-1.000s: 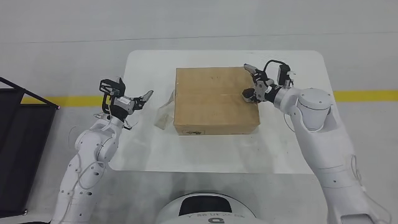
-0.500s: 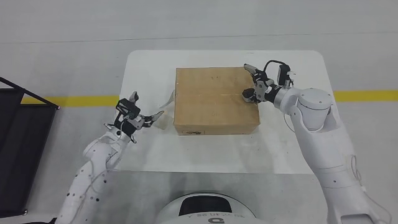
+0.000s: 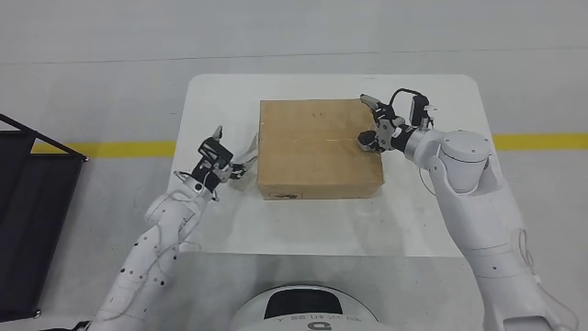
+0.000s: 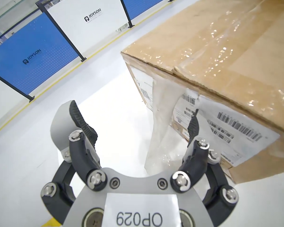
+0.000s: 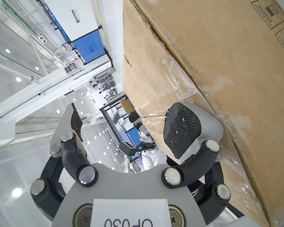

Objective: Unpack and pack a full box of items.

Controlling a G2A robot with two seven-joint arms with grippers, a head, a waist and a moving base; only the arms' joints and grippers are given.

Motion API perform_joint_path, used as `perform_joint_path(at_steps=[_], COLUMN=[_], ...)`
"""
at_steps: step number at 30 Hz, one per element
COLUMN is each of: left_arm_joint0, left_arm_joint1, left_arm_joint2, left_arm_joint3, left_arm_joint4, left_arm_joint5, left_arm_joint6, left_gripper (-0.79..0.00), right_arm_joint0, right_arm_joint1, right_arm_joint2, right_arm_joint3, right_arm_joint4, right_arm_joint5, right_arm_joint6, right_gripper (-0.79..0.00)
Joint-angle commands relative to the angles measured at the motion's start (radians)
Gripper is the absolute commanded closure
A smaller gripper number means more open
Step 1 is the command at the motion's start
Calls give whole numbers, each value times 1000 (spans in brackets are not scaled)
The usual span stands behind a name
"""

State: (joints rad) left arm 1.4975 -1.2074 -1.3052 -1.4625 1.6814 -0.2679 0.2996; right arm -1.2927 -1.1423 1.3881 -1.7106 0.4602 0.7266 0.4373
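Note:
A closed brown cardboard box (image 3: pixel 319 147) sealed with clear tape stands mid-table. A loose strip of clear tape (image 4: pixel 160 124) hangs down the labelled side of the box (image 4: pixel 215 55) onto the table. My left gripper (image 3: pixel 223 159) is open just beside that side; in the left wrist view the gripper (image 4: pixel 134 114) has the strip between its fingers, untouched, close to one finger. My right gripper (image 3: pixel 370 121) is open at the box's opposite top edge. In the right wrist view the gripper (image 5: pixel 127 119) has one pad (image 5: pixel 182 128) against the taped top of the box (image 5: pixel 203 48).
The white table (image 3: pixel 413 211) has bare surface in front of and to both sides of the box. A black rack (image 3: pixel 28 202) stands on the floor at the far left. A yellow floor line (image 3: pixel 119 148) runs under the table.
My left arm has swung in from the table's left edge toward the box, bringing its open gripper up to the hanging tape. The right arm and box have not moved.

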Motion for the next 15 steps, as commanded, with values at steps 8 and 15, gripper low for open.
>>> perform_joint_path(at_steps=[8,15], left_arm_joint0=[-32,-42], left_arm_joint1=[-3,2], left_arm_joint2=[-5,-38], left_arm_joint3=[2,-18], left_arm_joint4=[-35,-57], left_arm_joint5=[35,25], left_arm_joint6=[0,-17], left_gripper=[-785,-785], right_arm_joint0=[0,0], right_arm_joint1=[0,0], right_arm_joint2=[0,0], right_arm_joint3=[0,0], right_arm_joint4=[0,0], right_arm_joint5=[0,0], right_arm_joint6=[0,0], right_gripper=[-785,-785])
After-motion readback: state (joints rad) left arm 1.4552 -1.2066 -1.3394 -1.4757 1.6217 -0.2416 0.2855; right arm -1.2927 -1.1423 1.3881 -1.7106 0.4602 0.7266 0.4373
